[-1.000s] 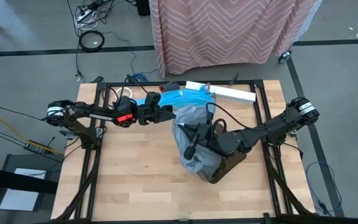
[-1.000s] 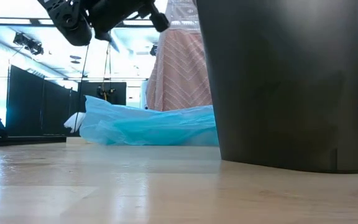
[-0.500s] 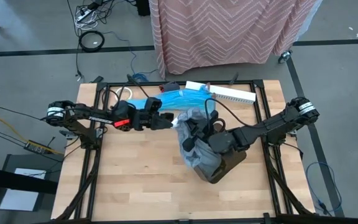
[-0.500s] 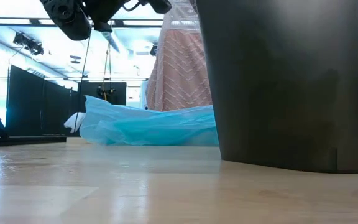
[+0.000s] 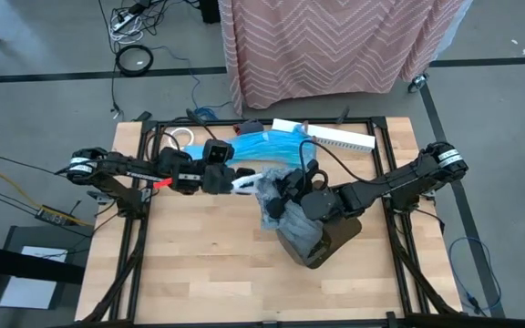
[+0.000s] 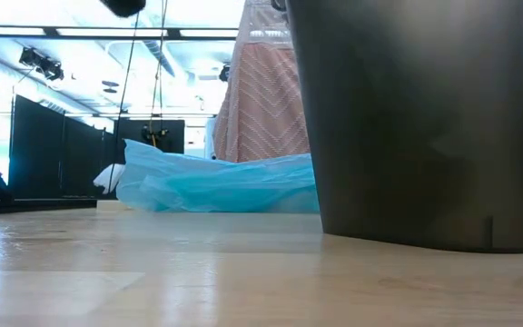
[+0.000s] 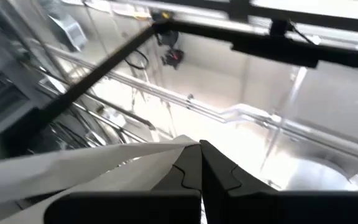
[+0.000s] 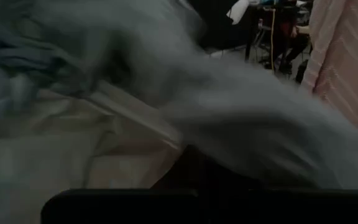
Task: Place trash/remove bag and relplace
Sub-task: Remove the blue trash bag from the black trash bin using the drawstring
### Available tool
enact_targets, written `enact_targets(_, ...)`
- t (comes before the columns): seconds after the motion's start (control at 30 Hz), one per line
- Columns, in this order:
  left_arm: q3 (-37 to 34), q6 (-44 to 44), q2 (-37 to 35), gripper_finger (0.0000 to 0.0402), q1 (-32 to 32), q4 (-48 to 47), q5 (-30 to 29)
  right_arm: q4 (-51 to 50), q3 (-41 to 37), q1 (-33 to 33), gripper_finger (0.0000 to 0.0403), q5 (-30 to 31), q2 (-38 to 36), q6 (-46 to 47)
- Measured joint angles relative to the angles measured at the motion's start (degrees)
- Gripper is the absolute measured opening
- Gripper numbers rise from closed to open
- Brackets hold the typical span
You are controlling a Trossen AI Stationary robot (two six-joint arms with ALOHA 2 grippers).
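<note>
The grey translucent bag [image 5: 277,193] is bunched over the dark bin [image 5: 328,240], which stands on the table's right half. My left gripper [image 5: 237,185] is shut on the bag at its left side. My right gripper [image 5: 289,197] sits at the top of the bunch and looks shut on bag film; its wrist view shows mostly blurred grey bag [image 8: 241,118]. In the low view the bin [image 6: 416,118] fills the right side. No trash scraps show. My left gripper pinches an edge of the bag's film [image 7: 135,163] between its two shut fingers [image 7: 185,180]; the film runs taut from the fingertips toward the bunch [image 5: 252,186]. The fingers come from the table's left, tipped upward. My right gripper holds the bag's top [image 5: 281,187] from the table's right; film hides the contact.
A bright blue plastic bag [image 5: 261,146] lies by the far edge, behind the bin, and also shows in the low view [image 6: 216,186]. A long white box [image 5: 335,137] and a white tape roll [image 5: 182,137] lie at the far edge. Bare wood spreads across the near half.
My left gripper has drawn back toward the table's left and risen out of the low view, still shut. A strip of the bag's film is now stretched taut between it and the bunch. The bag has gathered higher and narrower over the bin. My right gripper has shifted slightly toward the far edge.
</note>
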Motion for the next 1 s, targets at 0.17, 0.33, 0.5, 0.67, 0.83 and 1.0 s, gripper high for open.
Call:
enact_targets(0.17, 4.7, 1.4, 0.0, 0.0000, -1.3, -2.3, 3.1, -2.5, 0.0, -0.1, 0.0000, -0.3, 0.0, 2.7)
enact_targets(0.33, 6.4, 3.0, 0.0, 0.0000, -1.4, -3.3, 4.9, -1.5, 0.0, -0.1, 0.0000, -1.2, 0.0, 2.6)
enact_targets(0.5, 5.2, 4.8, -0.2, 0.0000, 0.4, -5.2, 6.6, 8.5, 0.0, 2.8, 0.0000, -2.9, 0.0, -3.7)
enact_targets(0.67, 3.2, 4.6, -0.1, 0.0000, 4.2, -6.2, 6.9, 22.4, 0.0, 8.2, 0.0000, 0.1, 0.0, -15.2)
enact_targets(0.83, 1.6, 4.4, -0.1, 0.0000, 8.3, -6.3, 7.0, 27.5, 0.0, 14.5, 0.0000, 12.6, 0.0, -22.9)
enact_targets(1.0, 0.8, 4.1, -0.1, 0.0000, 11.0, -6.2, 6.5, 27.6, 0.0, 18.5, 0.0000, 24.1, 0.0, -25.7)
